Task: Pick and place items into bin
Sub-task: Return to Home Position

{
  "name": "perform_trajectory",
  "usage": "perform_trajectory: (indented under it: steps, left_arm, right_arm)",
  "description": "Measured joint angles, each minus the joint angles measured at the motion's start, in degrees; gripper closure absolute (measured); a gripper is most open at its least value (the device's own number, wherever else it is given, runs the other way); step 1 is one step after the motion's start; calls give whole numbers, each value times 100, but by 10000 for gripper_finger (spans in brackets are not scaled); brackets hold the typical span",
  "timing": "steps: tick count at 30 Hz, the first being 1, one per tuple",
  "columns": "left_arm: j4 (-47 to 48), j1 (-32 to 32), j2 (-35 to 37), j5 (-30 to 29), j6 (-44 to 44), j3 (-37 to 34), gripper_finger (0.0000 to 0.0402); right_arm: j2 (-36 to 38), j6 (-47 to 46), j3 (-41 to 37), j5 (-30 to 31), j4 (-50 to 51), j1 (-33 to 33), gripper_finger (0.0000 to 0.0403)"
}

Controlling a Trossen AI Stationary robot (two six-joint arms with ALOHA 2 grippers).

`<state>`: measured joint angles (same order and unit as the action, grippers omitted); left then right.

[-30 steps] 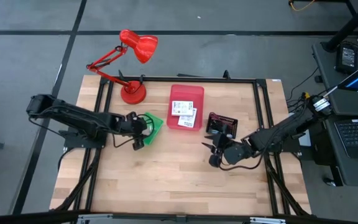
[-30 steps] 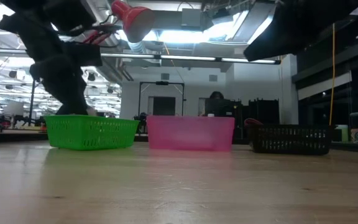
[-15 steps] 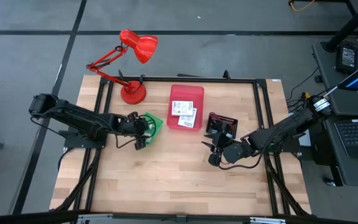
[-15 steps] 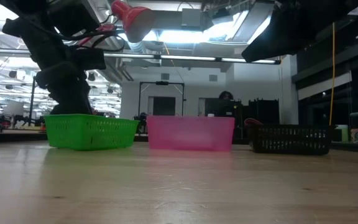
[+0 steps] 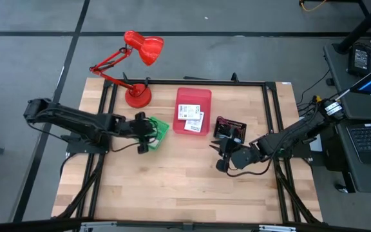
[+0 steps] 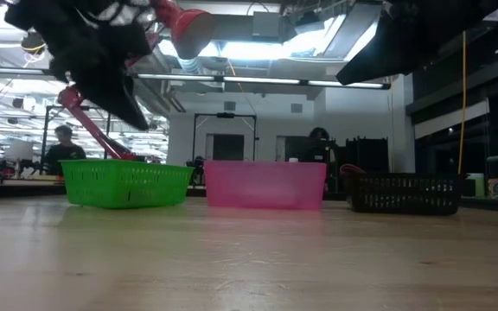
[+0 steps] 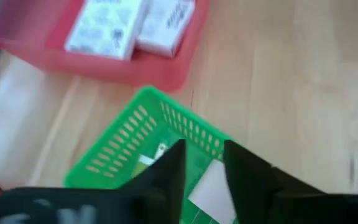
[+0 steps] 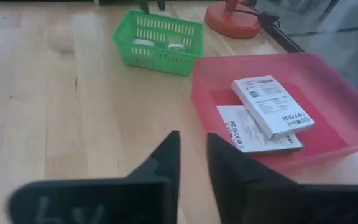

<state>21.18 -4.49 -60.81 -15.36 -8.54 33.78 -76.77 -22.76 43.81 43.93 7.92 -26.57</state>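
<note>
My left gripper (image 5: 148,133) hangs above the near left part of the green basket (image 5: 158,130), clear of its rim in the low view (image 6: 132,112). Its fingers stand a little apart, and through the gap a white piece (image 7: 211,186) shows in the basket, beside a small green-white piece (image 7: 152,155). Two white printed packets (image 5: 190,119) lie flat in the red bin (image 5: 192,98). My right gripper (image 5: 219,156) waits above the table, near of the black basket (image 5: 229,129), with a narrow gap and nothing between its fingers (image 8: 191,162).
A red desk lamp (image 5: 137,71) stands at the far left, its base (image 8: 232,25) just beyond the green basket (image 8: 159,40). The three containers stand in a row across the table's middle (image 6: 264,184). Bare wood lies along the near half (image 5: 172,187).
My left gripper has risen out of the green basket and shifted a little toward the table's middle, tipping as it went. The basket has stayed where it was.
</note>
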Motion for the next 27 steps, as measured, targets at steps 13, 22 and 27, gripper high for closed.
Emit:
perform_trajectory:
  steps: [13, 22, 27]
  left_arm:
    - [-1238, -2, 2529, 11, 193, -1421, 400]
    - [-2080, 103, 4146, 307, 615, -2486, 400]
    - [-1696, 241, 4972, 324, 892, -2492, 400]
  right_arm:
    - [241, -7, -72, -506, -17, 31, 402]
    - [371, 280, -1127, -572, -1796, 164, 403]
    - [962, 600, -1348, -806, -1934, 427, 403]
